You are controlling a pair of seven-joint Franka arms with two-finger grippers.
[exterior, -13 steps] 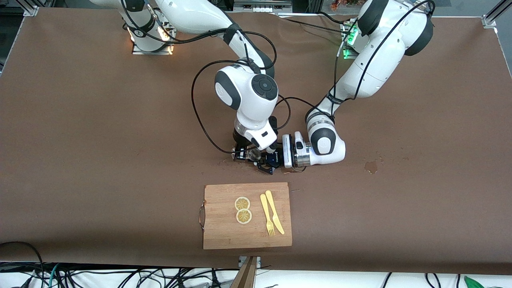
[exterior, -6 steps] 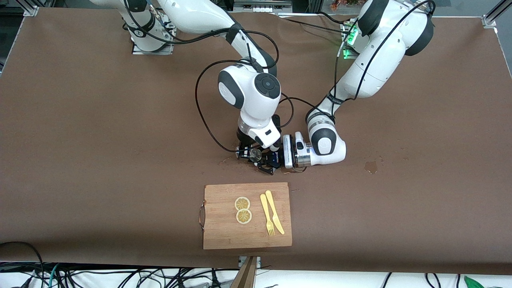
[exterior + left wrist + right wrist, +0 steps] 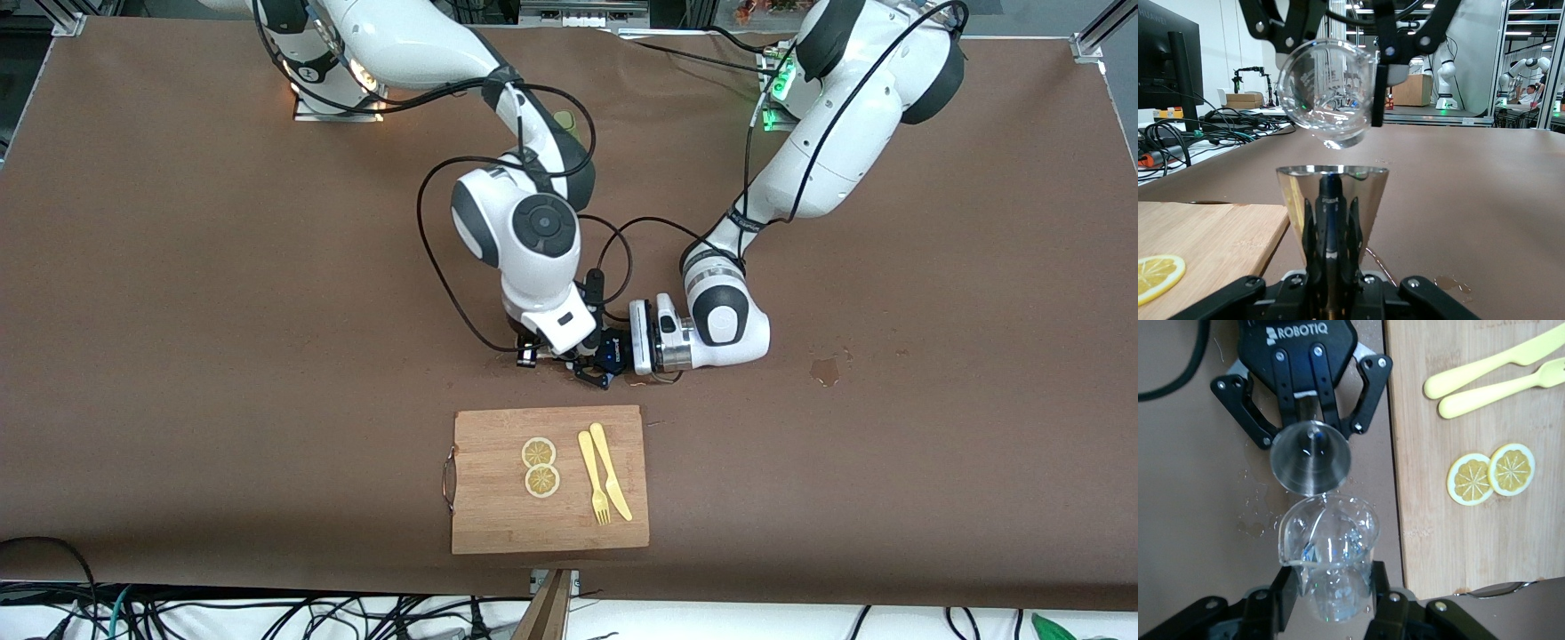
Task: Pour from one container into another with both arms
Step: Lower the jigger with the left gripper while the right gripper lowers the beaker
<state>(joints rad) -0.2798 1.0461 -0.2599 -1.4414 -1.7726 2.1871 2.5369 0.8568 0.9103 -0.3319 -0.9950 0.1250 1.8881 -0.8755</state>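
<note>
The pour looks done: the glass point(image 3: 1328, 550) is held tipped in the right gripper point(image 3: 1331, 603)'s clamped jaws over the jigger point(image 3: 1332, 200), gripped upright by the left gripper point(image 3: 1331, 280) just above the bench point(image 3: 178, 311), and setting down seems left.

Glass point(image 3: 1328, 550): tiny, clear, wet inside, partly tipped, mouth up and sideways, clamped between right gripper point(image 3: 1331, 603) fingers, lip just above jigger rim.
Jigger point(image 3: 1332, 207): small steel hourglass, upright, mirror-bright, waist pinched in left gripper point(image 3: 1331, 267), directly under glass, over wet brown table.
</note>
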